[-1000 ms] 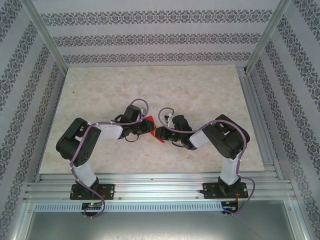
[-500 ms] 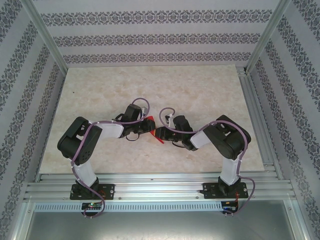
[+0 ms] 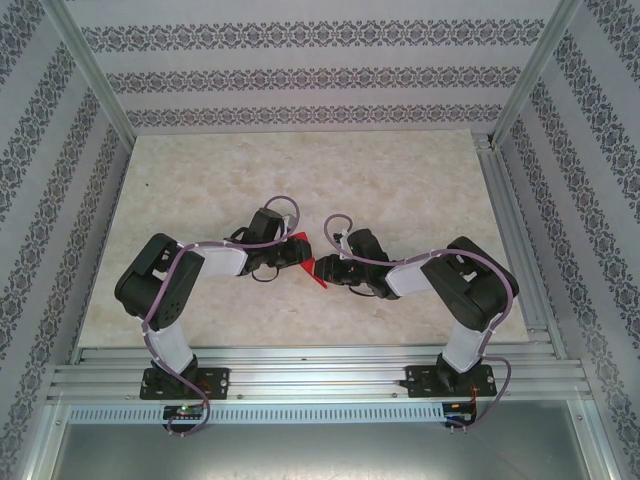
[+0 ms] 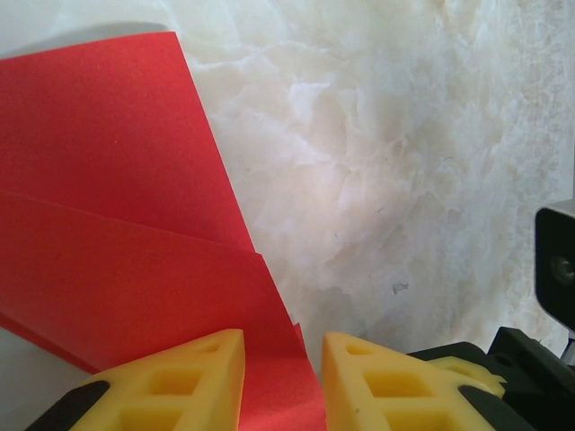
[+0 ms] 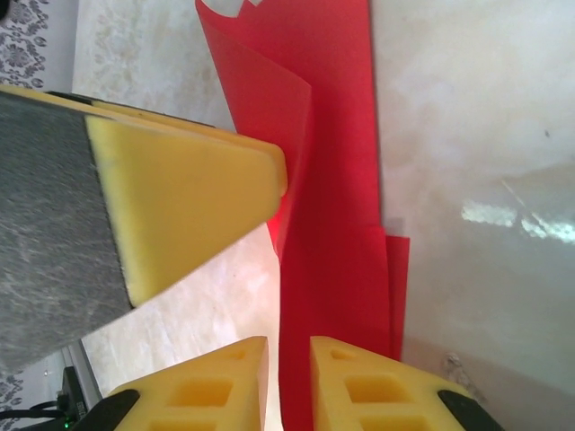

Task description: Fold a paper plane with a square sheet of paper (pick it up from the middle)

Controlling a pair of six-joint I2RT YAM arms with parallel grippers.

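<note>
The red paper (image 3: pixel 318 276) sits near the middle of the table (image 3: pixel 400 180), seemingly lifted a little off it, in the narrow space where the two arms meet nose to nose. The left gripper (image 3: pixel 297 254) comes at it from the left and the right gripper (image 3: pixel 324 268) from the right, and both look equally close. The paper's long axis slants from far left to near right between them. I judge the folding partly done, and the next crease depends on that axis staying in line with the right gripper's fingers.

From the left wrist, the paper fills the gap between the yellow fingers (image 4: pixel 180 382), but that gripper stands part open over its edge, and two overlapping layers fan away to the left. From the right wrist, a long folded strip runs straight out between fingers (image 5: pixel 377 386) that stand close together; whether they pinch it I cannot tell. That view also catches a finger of the left gripper touching the strip's edge farther along, a contact too small to make out from above
</note>
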